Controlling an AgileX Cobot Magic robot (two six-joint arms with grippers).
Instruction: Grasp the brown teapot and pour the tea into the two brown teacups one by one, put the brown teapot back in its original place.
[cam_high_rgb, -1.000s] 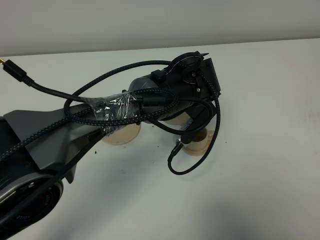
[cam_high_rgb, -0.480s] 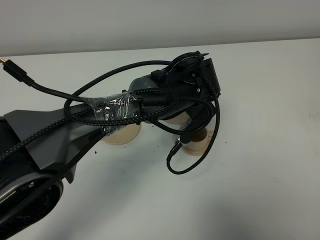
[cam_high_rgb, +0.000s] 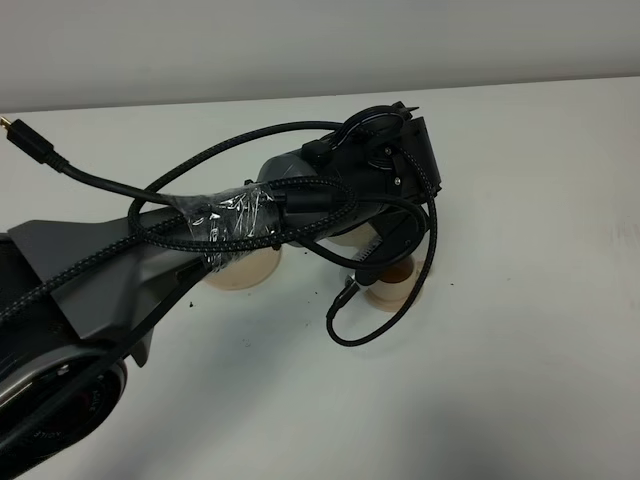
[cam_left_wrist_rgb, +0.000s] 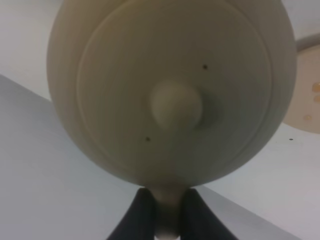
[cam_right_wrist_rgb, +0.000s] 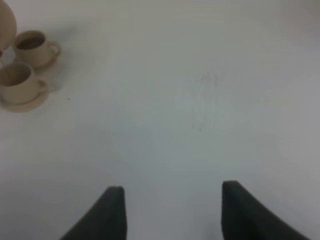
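Note:
The brown teapot (cam_left_wrist_rgb: 170, 90) fills the left wrist view, lid knob toward the camera. My left gripper (cam_left_wrist_rgb: 167, 220) is shut on its loop handle. In the exterior high view my left arm's wrist (cam_high_rgb: 385, 170) hides the teapot and one cup. One brown teacup (cam_high_rgb: 392, 283) with dark tea in it shows just below the wrist. The right wrist view shows both teacups on their saucers, the far one (cam_right_wrist_rgb: 32, 47) and the near one (cam_right_wrist_rgb: 17, 82), with the teapot's edge (cam_right_wrist_rgb: 5, 25) beside them. My right gripper (cam_right_wrist_rgb: 172, 215) is open and empty over bare table, well away from them.
A flat round beige saucer plate (cam_high_rgb: 240, 272) lies on the white table, partly under my left arm. A saucer's rim (cam_left_wrist_rgb: 307, 95) with brown drops shows beside the teapot. A black cable loop (cam_high_rgb: 350, 335) hangs from the left wrist close to the cup.
The left wrist has stayed in place and the hanging cable loop has swung a little to the left. The cup below the wrist has stayed in place.

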